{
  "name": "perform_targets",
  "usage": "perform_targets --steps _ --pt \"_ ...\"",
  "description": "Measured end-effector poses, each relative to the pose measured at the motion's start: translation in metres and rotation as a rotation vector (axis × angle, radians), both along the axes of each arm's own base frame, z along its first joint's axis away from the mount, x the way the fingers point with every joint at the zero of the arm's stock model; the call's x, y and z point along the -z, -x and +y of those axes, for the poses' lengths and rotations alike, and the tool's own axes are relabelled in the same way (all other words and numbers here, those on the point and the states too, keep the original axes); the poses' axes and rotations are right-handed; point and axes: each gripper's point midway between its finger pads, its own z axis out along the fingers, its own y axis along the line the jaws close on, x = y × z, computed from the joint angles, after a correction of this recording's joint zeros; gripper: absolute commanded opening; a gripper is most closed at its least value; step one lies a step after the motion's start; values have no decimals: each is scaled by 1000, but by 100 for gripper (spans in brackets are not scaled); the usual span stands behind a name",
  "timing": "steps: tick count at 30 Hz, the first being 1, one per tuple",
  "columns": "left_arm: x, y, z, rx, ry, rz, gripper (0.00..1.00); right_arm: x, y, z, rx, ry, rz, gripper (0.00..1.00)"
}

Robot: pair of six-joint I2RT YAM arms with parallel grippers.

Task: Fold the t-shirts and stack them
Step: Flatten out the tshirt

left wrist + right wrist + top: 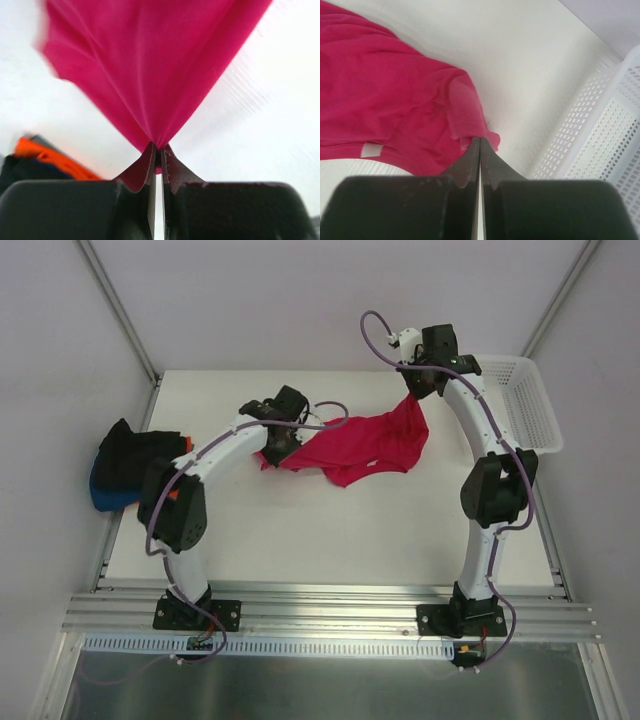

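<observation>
1. The two arms' bases are bolted at the near edge of the worktop [330, 540], the left arm bending inward over it.
2. The left claw [277, 447] is closed and pinches the left end of the pink shirt [365, 445]. In its wrist view the cloth fans out from between the shut fingers [142, 172].
3. The pink shirt is strung between the two claws over the middle of the worktop. Its left end is low, its middle sags in a crumpled fold, and its right end rises. The lowest fold touches the worktop.
4. At the left edge lies a pile, apart from the pink shirt: a black shirt [128, 448] on top, a blue shirt [103, 495] under its near side, and an orange shirt [184, 443] showing at its right.
5. Farther back, the right claw [414, 392] is closed on the pink shirt's right corner and holds it up. A small white label [371, 150] shows on the cloth below it.
6. The white mesh basket [525, 405] stands at the far right corner, just beside the right arm.
</observation>
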Motion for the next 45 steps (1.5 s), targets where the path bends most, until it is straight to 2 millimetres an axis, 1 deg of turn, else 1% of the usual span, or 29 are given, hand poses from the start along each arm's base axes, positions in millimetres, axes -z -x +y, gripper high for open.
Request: perform_targets --steps 2,3,5,6,8,10,12,13,14,15,16,17,18,19,20,21,26,27,28,29,30,31,35,38,41,42,43,44,45 --pt "-41 8 1 11 49 -80 0 3 1 -1 1 2 9 0" --pt "-64 10 -2 23 90 -130 0 3 2 -1 1 2 11 0" --pt "-107 9 -8 41 165 -219 0 3 1 -1 1 2 8 0" --pt "-125 6 -13 51 202 -251 0 2 1 -1 2 1 8 0" --pt "-166 -13 -24 59 287 -328 0 1 1 -1 2 1 6 0" --pt "-188 -46 -27 39 330 -356 0 -3 0 -1 1 -1 -2 0" --pt "-192 -93 -29 2 360 -384 0 -10 -5 1 0 -5 -22 0" --pt "-183 -125 -25 -32 362 -386 0 -14 -8 3 -2 -9 -36 0" --pt "-163 -151 -20 -61 361 -375 0 -18 -10 4 -3 -11 -46 0" --pt "-141 -171 -14 -87 355 -359 0 -20 -11 5 -4 -13 -52 0" --pt "-104 -186 -3 -121 336 -312 0 -21 -13 6 -6 -14 -58 0" --pt "-67 -189 10 -154 304 -241 0 -22 -14 7 -7 -15 -62 0" --pt "-25 -184 25 -189 267 -147 0 -20 -14 8 -9 -15 -59 0" --pt "13 -171 41 -227 232 -49 0 -20 -13 9 -12 -15 -58 0" --pt "41 -154 58 -266 205 43 0 -19 -13 10 -14 -14 -57 0" --pt "58 -138 70 -304 191 117 0 -18 -13 11 -15 -14 -55 0" --pt "-3 -131 98 -408 284 53 0 -16 -13 14 -20 -13 -51 0" --pt "-15 -130 102 -416 299 32 2 -16 -13 14 -20 -12 -50 0" --pt "-28 -129 105 -420 313 10 11 -16 -13 14 -20 -12 -50 0" --pt "-41 -129 106 -420 325 -12 59 -16 -13 14 -19 -12 -50 0" --pt "-53 -129 106 -412 334 -36 86 -16 -13 14 -19 -12 -50 0" --pt "-63 -128 105 -414 348 -54 99 -16 -13 15 -21 -12 -50 1" --pt "-90 -129 92 -398 402 -99 99 -16 -12 16 -24 -11 -50 0" --pt "-95 -126 70 -352 421 -96 99 -15 -11 20 -30 -11 -48 0" --pt "-91 -118 32 -277 416 -75 99 -12 -10 22 -35 -8 -42 0" --pt "-91 -115 13 -240 416 -70 99 -11 -10 23 -35 -7 -40 0" --pt "-88 -114 -7 -201 417 -69 95 -10 -10 23 -36 -7 -38 0" --pt "-84 -114 -25 -169 419 -67 93 -9 -10 24 -36 -6 -36 0" --pt "-81 -114 -39 -147 419 -65 92 -8 -10 24 -36 -6 -35 0"
